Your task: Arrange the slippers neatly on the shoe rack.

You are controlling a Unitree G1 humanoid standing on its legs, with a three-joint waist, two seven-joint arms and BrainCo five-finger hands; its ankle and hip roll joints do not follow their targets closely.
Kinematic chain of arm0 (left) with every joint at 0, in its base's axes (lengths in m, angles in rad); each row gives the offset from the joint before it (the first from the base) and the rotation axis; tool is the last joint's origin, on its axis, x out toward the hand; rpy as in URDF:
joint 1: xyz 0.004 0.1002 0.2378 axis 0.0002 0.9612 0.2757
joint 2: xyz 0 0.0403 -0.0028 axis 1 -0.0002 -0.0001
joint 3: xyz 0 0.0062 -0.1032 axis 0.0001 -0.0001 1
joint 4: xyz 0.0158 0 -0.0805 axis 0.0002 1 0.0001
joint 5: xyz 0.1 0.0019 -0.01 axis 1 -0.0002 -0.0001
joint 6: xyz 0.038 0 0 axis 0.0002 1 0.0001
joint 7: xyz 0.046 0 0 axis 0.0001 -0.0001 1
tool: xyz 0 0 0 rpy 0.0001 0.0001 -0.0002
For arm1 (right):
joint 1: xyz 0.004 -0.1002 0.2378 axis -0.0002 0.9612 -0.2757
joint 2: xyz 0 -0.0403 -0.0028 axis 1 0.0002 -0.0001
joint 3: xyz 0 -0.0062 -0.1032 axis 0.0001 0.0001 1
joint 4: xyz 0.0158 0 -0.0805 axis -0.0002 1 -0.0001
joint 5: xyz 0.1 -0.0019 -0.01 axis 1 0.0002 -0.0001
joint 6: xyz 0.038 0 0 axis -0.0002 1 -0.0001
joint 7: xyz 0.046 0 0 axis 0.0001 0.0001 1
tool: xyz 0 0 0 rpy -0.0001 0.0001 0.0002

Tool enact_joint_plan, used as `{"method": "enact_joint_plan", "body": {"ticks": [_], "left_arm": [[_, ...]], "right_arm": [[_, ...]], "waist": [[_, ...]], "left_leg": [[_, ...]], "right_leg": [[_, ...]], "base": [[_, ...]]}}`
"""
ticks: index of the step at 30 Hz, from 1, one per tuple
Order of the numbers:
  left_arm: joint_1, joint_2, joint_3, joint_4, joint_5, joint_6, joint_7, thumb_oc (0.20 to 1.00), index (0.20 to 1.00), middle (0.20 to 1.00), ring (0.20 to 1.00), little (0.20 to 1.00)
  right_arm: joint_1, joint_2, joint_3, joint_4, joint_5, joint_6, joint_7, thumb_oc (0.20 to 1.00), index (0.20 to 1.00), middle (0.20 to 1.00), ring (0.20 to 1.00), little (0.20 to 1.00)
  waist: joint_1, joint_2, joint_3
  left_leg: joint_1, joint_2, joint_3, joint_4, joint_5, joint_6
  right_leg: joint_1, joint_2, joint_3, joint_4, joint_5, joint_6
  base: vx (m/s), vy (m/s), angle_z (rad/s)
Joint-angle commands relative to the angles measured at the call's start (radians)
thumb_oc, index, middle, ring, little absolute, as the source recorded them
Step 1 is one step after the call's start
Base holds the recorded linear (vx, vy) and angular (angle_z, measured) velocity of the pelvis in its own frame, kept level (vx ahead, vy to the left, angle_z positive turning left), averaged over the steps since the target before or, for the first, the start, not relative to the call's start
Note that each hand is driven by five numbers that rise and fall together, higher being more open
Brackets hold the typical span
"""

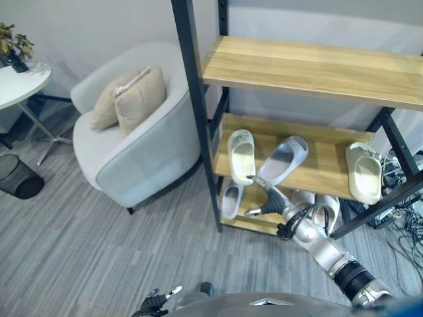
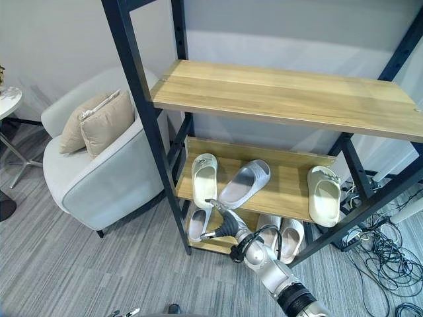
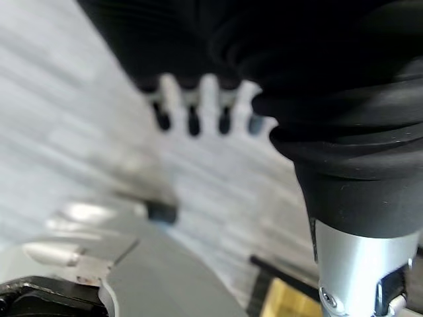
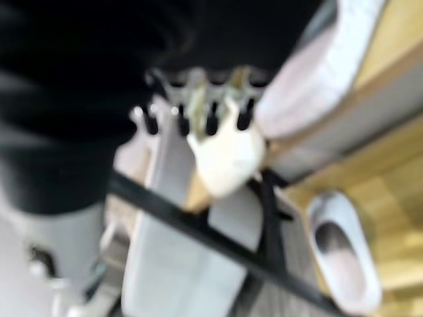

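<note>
The black-framed shoe rack (image 1: 198,99) has wooden shelves. On its middle shelf (image 1: 317,175) lie a cream slipper (image 1: 241,155) at the left, a grey slipper (image 1: 283,160) skewed beside it, and another cream slipper (image 1: 364,172) at the right. Below, on the bottom shelf, a pale slipper (image 1: 231,200) lies at the left and two more slippers (image 1: 324,210) lie towards the right. My right hand (image 1: 268,201) hovers open just in front of the middle shelf's edge, under the grey slipper's heel, holding nothing. My left hand (image 1: 155,302) hangs low and open over the floor.
A light grey armchair (image 1: 132,152) with two beige cushions (image 1: 129,98) stands left of the rack. Further left are a round white table (image 1: 20,82) and a black mesh bin (image 1: 18,177). Cables (image 1: 403,224) lie on the floor right of the rack.
</note>
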Motion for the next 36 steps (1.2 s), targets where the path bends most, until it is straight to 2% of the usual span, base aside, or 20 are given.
{"method": "enact_joint_plan", "body": {"ticks": [1, 8, 15, 22, 24, 31, 36], "left_arm": [[-0.055, -0.017, -0.011, 0.031, 0.034, -0.019, 0.032, 1.0, 1.0, 1.0, 1.0, 1.0], [-0.032, -0.008, -0.007, 0.023, 0.055, -0.016, 0.039, 1.0, 1.0, 1.0, 1.0, 1.0], [-0.031, 0.004, -0.004, 0.018, 0.079, -0.018, 0.034, 1.0, 1.0, 1.0, 1.0, 1.0], [-0.054, 0.015, -0.031, -0.004, 0.043, -0.025, 0.041, 1.0, 1.0, 1.0, 1.0, 1.0], [-0.064, 0.019, -0.053, -0.014, 0.032, -0.03, 0.049, 1.0, 1.0, 1.0, 1.0, 1.0], [-0.072, 0.012, -0.05, -0.016, -0.04, -0.034, 0.05, 1.0, 1.0, 1.0, 1.0, 1.0], [-0.076, 0.005, -0.067, -0.03, -0.053, -0.044, 0.06, 1.0, 1.0, 1.0, 1.0, 1.0]], "right_arm": [[-0.08, -0.032, -0.066, -0.032, -0.086, -0.008, -0.137, 1.0, 1.0, 1.0, 1.0, 1.0], [-0.1, -0.105, -0.198, 0.005, -0.186, 0.049, -0.257, 1.0, 1.0, 1.0, 1.0, 1.0], [-0.154, -0.195, -0.214, 0.055, -0.315, 0.092, -0.312, 1.0, 1.0, 1.0, 1.0, 1.0], [-0.284, -0.19, -0.181, 0.192, -0.249, 0.119, -0.342, 1.0, 1.0, 1.0, 1.0, 1.0], [-0.336, -0.178, -0.183, 0.243, -0.18, 0.12, -0.361, 1.0, 1.0, 1.0, 1.0, 1.0], [-0.394, -0.163, -0.218, 0.277, -0.055, 0.094, -0.398, 1.0, 1.0, 1.0, 1.0, 1.0], [-0.419, -0.16, -0.257, 0.278, -0.036, 0.104, -0.45, 1.0, 1.0, 1.0, 1.0, 1.0]], "waist": [[0.02, -0.005, -0.006], [0.028, -0.008, -0.003], [0.038, -0.012, 0.001], [0.051, -0.01, 0.023], [0.059, -0.007, 0.039], [0.073, 0.0, 0.063], [0.081, 0.007, 0.083]], "left_leg": [[-0.022, 0.064, 0.016, 0.01, -0.046, -0.042], [-0.029, 0.066, 0.007, 0.01, -0.047, -0.041], [-0.05, 0.07, 0.002, 0.01, -0.041, -0.044], [-0.092, 0.068, -0.006, 0.01, -0.028, -0.048], [-0.118, 0.065, -0.013, 0.01, -0.019, -0.049], [-0.159, 0.056, -0.025, 0.01, -0.006, -0.048], [-0.196, 0.047, -0.037, 0.01, 0.003, -0.047]], "right_leg": [[-0.037, -0.046, -0.012, 0.011, 0.028, 0.061], [-0.04, -0.037, -0.013, 0.011, 0.023, 0.059], [-0.053, -0.031, -0.017, 0.005, 0.02, 0.058], [-0.087, -0.026, -0.019, 0.004, 0.024, 0.056], [-0.106, -0.026, -0.022, 0.005, 0.027, 0.055], [-0.141, -0.029, -0.029, 0.009, 0.034, 0.055], [-0.177, -0.036, -0.029, 0.02, 0.037, 0.056]], "base": [[0.0, 0.0, 0.0], [0.03, -0.009, 0.0], [0.02, -0.008, 0.0], [0.0, -0.002, 0.04], [0.0, 0.004, 0.1], [0.0, 0.005, 0.08], [0.0, 0.007, 0.05]]}}
